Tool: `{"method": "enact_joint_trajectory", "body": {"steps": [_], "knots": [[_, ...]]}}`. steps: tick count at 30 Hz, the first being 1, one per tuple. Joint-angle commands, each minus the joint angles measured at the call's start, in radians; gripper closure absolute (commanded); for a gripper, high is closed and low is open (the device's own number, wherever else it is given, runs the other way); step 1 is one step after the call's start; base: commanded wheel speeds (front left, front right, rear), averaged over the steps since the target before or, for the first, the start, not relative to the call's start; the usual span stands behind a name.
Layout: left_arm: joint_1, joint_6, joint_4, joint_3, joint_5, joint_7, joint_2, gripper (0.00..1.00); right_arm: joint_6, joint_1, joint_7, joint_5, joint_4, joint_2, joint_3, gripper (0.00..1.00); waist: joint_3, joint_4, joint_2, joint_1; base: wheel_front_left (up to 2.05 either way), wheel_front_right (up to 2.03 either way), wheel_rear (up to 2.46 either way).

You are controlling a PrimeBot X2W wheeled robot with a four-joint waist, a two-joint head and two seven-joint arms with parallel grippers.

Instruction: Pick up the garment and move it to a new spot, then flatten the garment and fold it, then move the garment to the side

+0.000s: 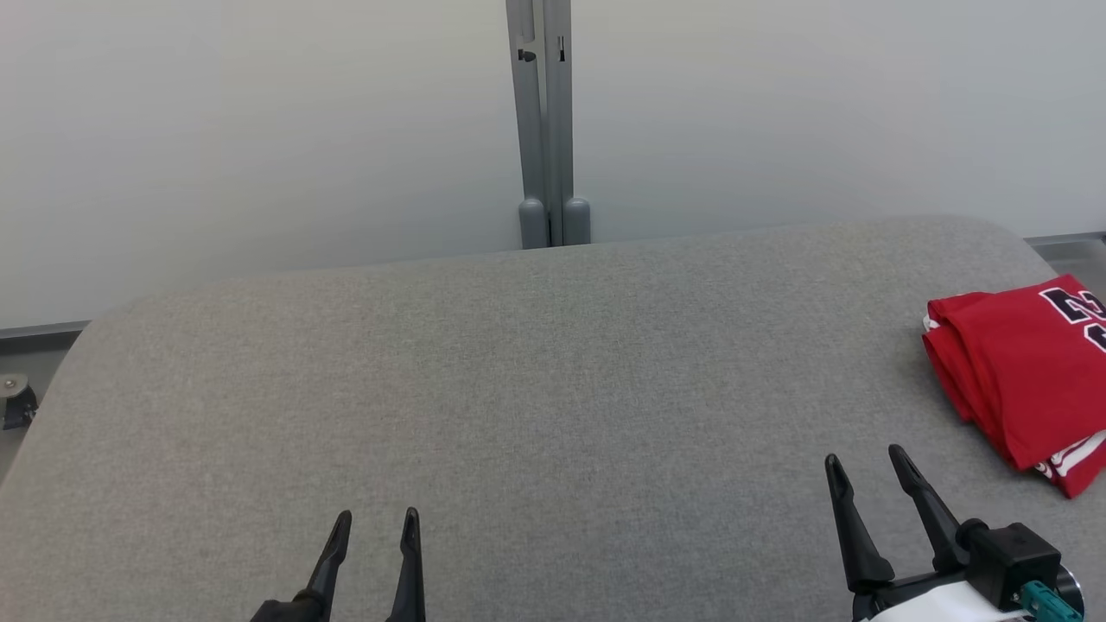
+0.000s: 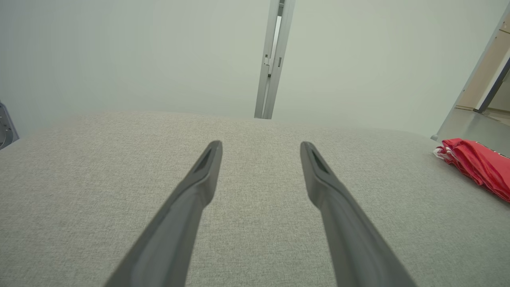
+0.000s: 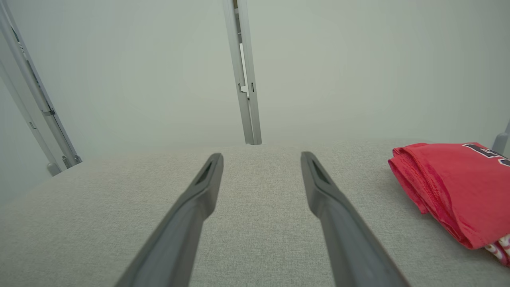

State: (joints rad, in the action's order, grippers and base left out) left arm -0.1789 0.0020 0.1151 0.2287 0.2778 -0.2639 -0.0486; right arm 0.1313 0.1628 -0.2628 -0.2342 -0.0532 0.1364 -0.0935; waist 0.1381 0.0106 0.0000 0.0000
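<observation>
The folded red garment [image 1: 1024, 371] lies at the right edge of the grey tabletop [image 1: 518, 389], near the right jaws. The left jaws and the right jaws both stand apart, holding nothing.

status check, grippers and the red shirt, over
Left gripper open, empty. Right gripper open, empty. Red shirt lies folded at the table's right edge, nothing between it and the right gripper.

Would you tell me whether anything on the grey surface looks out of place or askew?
Nothing stands out: the red garment lies neatly folded at the right of the grey surface.
</observation>
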Motion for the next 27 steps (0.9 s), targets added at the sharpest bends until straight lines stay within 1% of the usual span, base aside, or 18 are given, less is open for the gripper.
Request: {"method": "enact_joint_trajectory", "body": {"steps": [1,9,23,27], "knots": [[-0.012,-0.003,-0.002,0.0,-0.014,0.0,-0.004,0.0,-0.001,0.014,-0.002,0.007,0.007,-0.005,0.002,0.0,0.011,-0.014,0.0,0.0,0.0,0.0,0.0],[-0.002,-0.006,-0.005,0.006,-0.02,0.0,-0.004,0.0,-0.001,0.021,-0.002,0.02,-0.005,-0.01,-0.003,0.0,0.02,-0.032,0.0,0.0,0.0,0.0,0.0],[0.01,0.0,0.001,0.003,-0.017,0.0,-0.004,0.0,-0.001,0.029,-0.002,0.029,-0.018,-0.016,-0.012,0.0,0.032,-0.031,0.0,0.0,0.0,0.0,0.0],[0.008,0.007,0.002,0.003,-0.026,0.0,-0.004,0.0,-0.001,0.031,-0.002,0.029,-0.021,-0.015,-0.011,0.0,0.034,-0.031,0.0,0.0,0.0,0.0,0.0]]}}
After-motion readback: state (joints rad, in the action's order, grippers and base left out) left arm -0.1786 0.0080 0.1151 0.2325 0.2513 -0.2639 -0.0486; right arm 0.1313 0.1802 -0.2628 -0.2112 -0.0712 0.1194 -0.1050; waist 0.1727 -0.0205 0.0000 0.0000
